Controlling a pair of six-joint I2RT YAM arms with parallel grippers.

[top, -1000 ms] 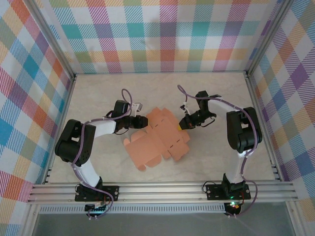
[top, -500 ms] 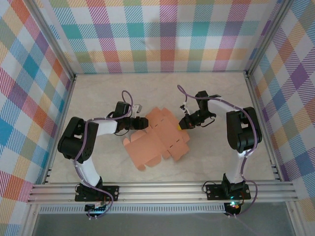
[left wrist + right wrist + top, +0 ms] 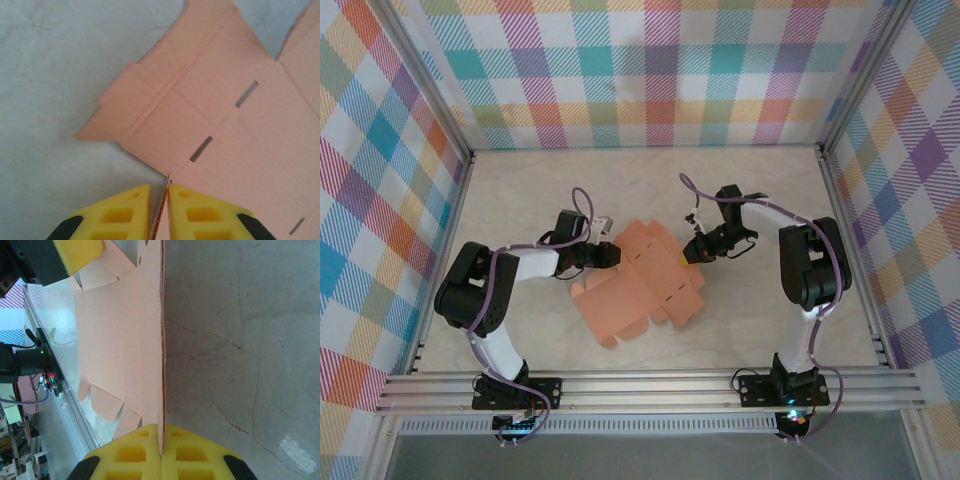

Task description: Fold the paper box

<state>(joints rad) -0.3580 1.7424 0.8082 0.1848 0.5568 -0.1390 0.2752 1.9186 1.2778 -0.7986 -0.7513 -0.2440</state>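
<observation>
The paper box (image 3: 640, 288) is a flat salmon-orange die-cut sheet with rounded flaps, lying mid-table between the arms. My left gripper (image 3: 611, 252) is at the sheet's upper left edge. In the left wrist view its yellow fingers (image 3: 200, 215) stand close together with a raised card edge of the paper box (image 3: 215, 115) between them, my left gripper (image 3: 161, 202) still closing on it. My right gripper (image 3: 689, 255) is at the sheet's right edge. The right wrist view shows my right gripper (image 3: 162, 442) shut on the paper box (image 3: 120, 340), whose edge stands up from the table.
Plaid walls enclose the pale marbled table (image 3: 760, 180). An aluminium rail (image 3: 650, 388) runs along the near edge, with both arm bases on it. The left arm's yellow finger (image 3: 77, 252) shows across the sheet in the right wrist view.
My left gripper's jaws have narrowed around the sheet's left edge. The sheet and my right gripper have hardly moved.
</observation>
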